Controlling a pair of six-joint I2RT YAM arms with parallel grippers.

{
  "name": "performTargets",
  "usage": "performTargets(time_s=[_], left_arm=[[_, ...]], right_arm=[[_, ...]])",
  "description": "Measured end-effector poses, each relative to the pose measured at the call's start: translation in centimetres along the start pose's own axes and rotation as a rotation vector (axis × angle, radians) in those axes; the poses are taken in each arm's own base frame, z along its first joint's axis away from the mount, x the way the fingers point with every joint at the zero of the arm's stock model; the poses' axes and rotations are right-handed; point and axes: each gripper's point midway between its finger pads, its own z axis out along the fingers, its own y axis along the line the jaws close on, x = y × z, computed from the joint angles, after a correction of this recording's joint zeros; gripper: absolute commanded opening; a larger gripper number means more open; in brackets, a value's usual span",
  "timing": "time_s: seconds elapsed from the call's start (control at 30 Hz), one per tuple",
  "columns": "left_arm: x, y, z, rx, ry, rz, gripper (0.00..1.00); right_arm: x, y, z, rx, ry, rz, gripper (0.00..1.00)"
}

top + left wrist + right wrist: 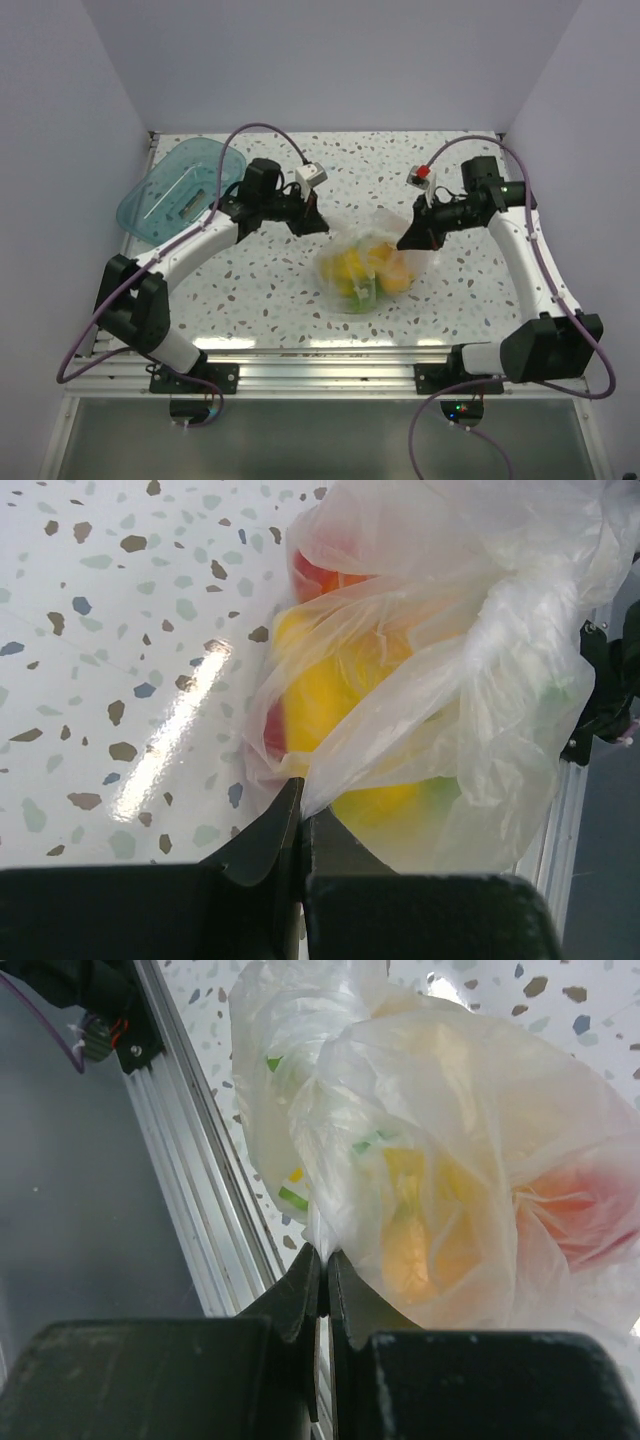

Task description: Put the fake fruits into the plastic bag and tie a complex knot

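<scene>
A: Left claw?
B: left gripper (pixel 303 798) has its fingers pressed together, with a fold of the plastic bag (pixel 500 670) pinched at the tips. The film rises straight out of the pinch.
A: Right?
B: Same. right gripper (pixel 325 1260) has its fingers closed, with a thin strip of bag film caught between them at the very tip.
A: Bag position?
B: Mid table (pixel 260 300), on the speckled top, between the two claws. From the top camera, the left claw is at the bag's upper-left edge and the right claw at its upper-right edge. The bag is bunched and crinkled.
A: Fruit?
B: fake fruits (pixel 368 268) are inside the bag, seen through the film. There's a yellow piece (pixel 350 265) left of centre, an orange one (pixel 397 274) to its right and a green bit (pixel 362 295) at the near edge. The left wrist camera also shows a red piece (pixel 315 575) above the yellow, blurred. I can't separate the fruits beyond colour.
A: Knot?
B: Cannot tell. The film is gathered on top, but the mouth isn't readable from any view.
A: Surroundings?
B: teal tray (pixel 165 190) is at the far-left corner, well apart from the bag, beyond the left arm. Something pale lies in it, too small to identify. aluminium rail (pixel 190 1190) runs along the near table edge, visible past the bag in the right wrist view.
</scene>
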Motion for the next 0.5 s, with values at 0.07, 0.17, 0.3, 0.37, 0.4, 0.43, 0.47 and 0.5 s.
performTargets(time_s=[0.07, 0.17, 0.3, 0.37, 0.4, 0.43, 0.47, 0.5], left_arm=[[-0.3, 0.4, -0.4, -0.024, -0.008, 0.018, 0.00], [-0.5, 2.0, -1.0, -0.089, -0.014, 0.029, 0.00], [-0.2, 4.4, -1.9, -0.188, -0.012, 0.025, 0.00], [0.2, 5.1, -2.2, -0.221, -0.007, 0.022, 0.00], [0.5, 5.3, -2.3, -0.232, -0.002, 0.024, 0.00], [0.8, 5.4, -2.3, -0.242, 0.003, 0.023, 0.00], [1.0, 5.6, -2.4, -0.251, 0.008, 0.026, 0.00], [1.1, 5.7, -2.4, -0.258, 0.011, 0.027, 0.00]], right_arm=[[-0.4, -0.9, -0.6, -0.018, -0.031, 0.016, 0.00], [-0.7, -2.9, -1.7, -0.017, -0.085, 0.022, 0.00], [0.0, -5.1, -2.8, -0.005, -0.124, 0.067, 0.00], [0.3, -5.7, -3.0, -0.001, -0.128, 0.078, 0.00], [0.5, -5.8, -3.0, -0.001, -0.127, 0.087, 0.00], [0.7, -5.9, -3.0, 0.000, -0.123, 0.100, 0.00], [1.0, -5.8, -2.9, 0.001, -0.115, 0.120, 0.00], [1.4, -5.8, -2.9, 0.006, -0.106, 0.145, 0.00]])
